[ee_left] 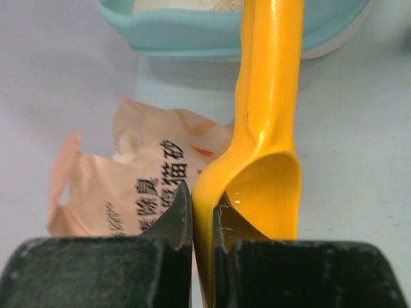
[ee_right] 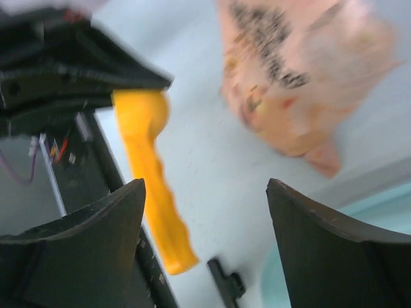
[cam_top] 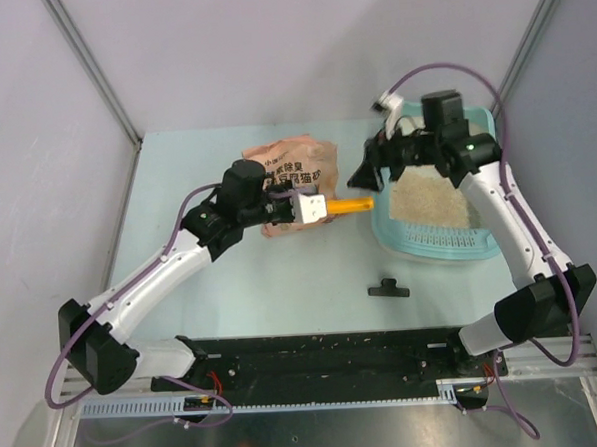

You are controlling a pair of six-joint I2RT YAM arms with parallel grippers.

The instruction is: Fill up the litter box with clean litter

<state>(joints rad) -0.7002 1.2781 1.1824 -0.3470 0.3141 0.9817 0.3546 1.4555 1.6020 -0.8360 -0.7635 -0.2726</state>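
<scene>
While I hold the scoop, left hand [ee_left: 202,213]: clenched on the thin rim of the orange scoop [ee_left: 270,96], apparently at the bowl end, with the handle pointing away toward the tray.
Right hand [ee_right: 205,187]: released, fingers spread wide and holding nothing, hovering at the left side of the litter box.
Litter box [cam_top: 446,242]: flat on the table [cam_top: 232,287] at the far right, grille end nearest me.
Clean litter [cam_top: 429,199]: a pale patch already lies inside the tray. It covers part of the floor, so I judge the fill only partly done.
Bag [cam_top: 293,156]: slumped on the table under and behind my left wrist, well apart from the tray. I cannot tell how much it holds.
How the litter handles: loose, fine and free-running. No hand can pinch it, so it must ride in the scoop bowl or pour from the bag, and any tilt will spill it.
How the tray handles: stiff, light plastic, likely to slide if nudged. The raised rim is the place to grip it.
Risk: my pinch is narrow on smooth plastic, so the scoop could twist.
Also there: a small black part [cam_top: 389,289] lies on the table near the tray.
</scene>
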